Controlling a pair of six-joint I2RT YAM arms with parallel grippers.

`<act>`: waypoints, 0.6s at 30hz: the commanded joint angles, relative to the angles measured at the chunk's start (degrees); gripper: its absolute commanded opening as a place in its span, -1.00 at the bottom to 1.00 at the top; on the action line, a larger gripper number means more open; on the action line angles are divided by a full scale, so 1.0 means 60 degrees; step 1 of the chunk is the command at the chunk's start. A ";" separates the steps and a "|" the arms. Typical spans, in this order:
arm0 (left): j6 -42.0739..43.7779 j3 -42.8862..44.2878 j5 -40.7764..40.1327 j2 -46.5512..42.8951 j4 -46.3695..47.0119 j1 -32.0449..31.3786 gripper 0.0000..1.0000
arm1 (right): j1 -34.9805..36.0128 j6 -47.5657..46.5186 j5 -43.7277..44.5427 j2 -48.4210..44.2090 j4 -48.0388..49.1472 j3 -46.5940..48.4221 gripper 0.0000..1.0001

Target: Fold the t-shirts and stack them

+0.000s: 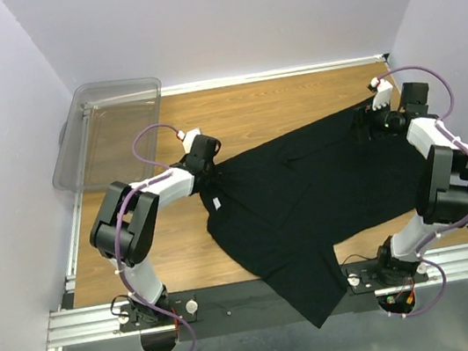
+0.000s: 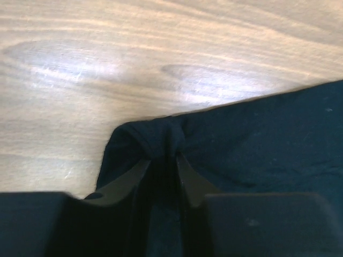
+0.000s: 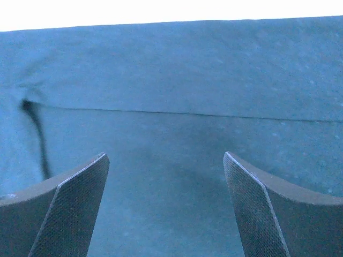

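When viewed from the top camera: looking at a wooden table (image 1: 293, 99) with pale walls on three sides. Got one black t-shirt (image 1: 325, 188) spread over its middle and right, rumpled rather than flat, with creases across the centre. Runs from one gripper to the other; near end draped past the table's front edge, over the black rail (image 1: 253, 293) between the arm bases.

Next down in size: clear plastic bin (image 1: 111, 128) at the far-left corner, tilted, leaning toward the left wall, well apart from the shirt.

Left arm (image 1: 130, 223) bent and reaching right to the shirt's left edge. Right arm (image 1: 449, 181) reaching up to the shirt's far-right end.

Left gripper (image 2: 163, 158): pinching a bunched knot of the shirt's edge. Confirmed in the left wrist view, with fabric gathered right at the fingers (image 2: 126, 182) and bare wood beyond. Cannot tell which part of the shirt the bunch belongs to.

Right gripper (image 3: 166, 160): spread wide, nothing between the pads. Poised over flat fabric with a seam (image 3: 187, 114) crossing ahead of the tips; cannot tell whether touching the cloth.

Smallest: white tag (image 1: 218, 203) on the shirt, just beside the left gripper.
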 commanded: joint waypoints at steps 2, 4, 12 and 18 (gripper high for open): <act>-0.0140 0.0219 -0.0641 0.0114 -0.1652 -0.0039 -0.70 | 0.0001 0.0017 -0.1066 -0.0830 -0.0442 -0.0267 0.88; 0.0094 0.0715 -0.0525 0.0304 -0.1829 0.0122 -0.88 | 0.0001 0.0120 -0.1198 -0.1108 -0.0472 -0.0311 0.88; 0.1106 0.3411 -0.0378 0.1826 -0.2869 0.1192 -0.88 | 0.0001 0.0223 -0.1594 -0.1548 -0.0706 -0.0414 0.88; 0.2174 0.6087 0.0266 0.3581 -0.3674 0.1675 -0.77 | 0.0059 -0.0156 -0.2063 -0.1548 -0.1072 -0.0487 0.88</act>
